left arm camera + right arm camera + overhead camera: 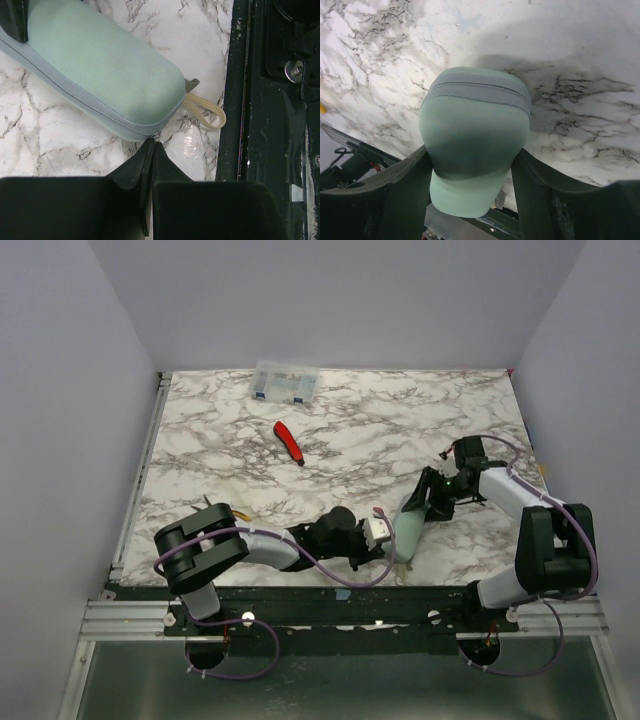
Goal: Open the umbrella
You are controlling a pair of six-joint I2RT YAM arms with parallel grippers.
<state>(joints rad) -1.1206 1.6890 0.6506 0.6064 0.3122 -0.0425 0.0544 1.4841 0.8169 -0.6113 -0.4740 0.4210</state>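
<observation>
From above, the umbrella (408,532) lies on the marble tabletop (220,440) towards the near right, zipped inside its pale mint-green sleeve, with one end towards the near edge and the other angled far and right. The left gripper (383,537) reaches in from the left to the sleeve's near end. The right gripper (425,505) sits at its far end. A red-handled screwdriver (288,441) lies well apart near the middle. A clear plastic box (287,381) stands at the far edge.

In the left wrist view, the left gripper (151,146) has its fingers pressed together, with their tips touching the sleeve where the zip seam ends. Whether anything thin is pinched between them cannot be told. A beige loop strap (207,112) pokes out of the sleeve's rounded end onto the tabletop, just beside the black frame rail (250,100).

In the right wrist view, the right gripper (472,175) clamps the rounded end of the sleeve, with one finger on each side of it. A grey seam band (477,92) runs across the fabric.
</observation>
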